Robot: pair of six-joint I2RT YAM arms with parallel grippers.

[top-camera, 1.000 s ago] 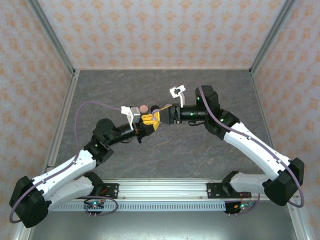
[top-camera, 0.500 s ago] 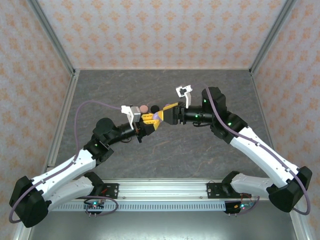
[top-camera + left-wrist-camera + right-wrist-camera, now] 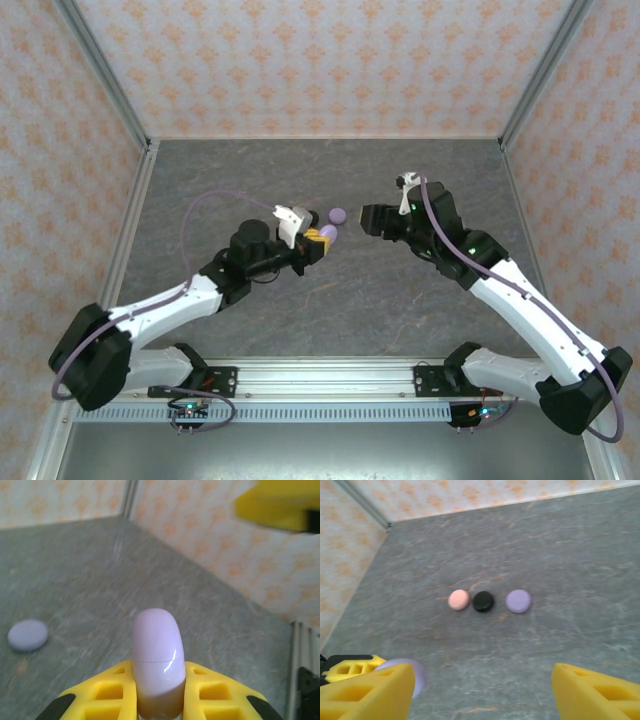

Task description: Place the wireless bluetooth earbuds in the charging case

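- Grey stone-look table (image 3: 400,300) with orange-patterned walls around it. From the top, the left gripper (image 3: 318,240) is clamped on a lilac charging case (image 3: 328,232) near the middle, close to a purple disc (image 3: 337,214). The right gripper (image 3: 370,218) hangs just across from it, jaws apart and empty.
- Left wrist: the yellow fingers (image 3: 100,692) pinch the case's lower half. It stands upright and the seam across it looks shut, so I can't tell if any earbuds are inside.
- Right wrist: fingers spread wide over the table. A pink disc (image 3: 458,599), a black disc (image 3: 483,601) and the purple one lie in a row.
- My read is this is the hold-the-case step. Next the left gripper probably has to set the shut case down, and the right one stays clear.
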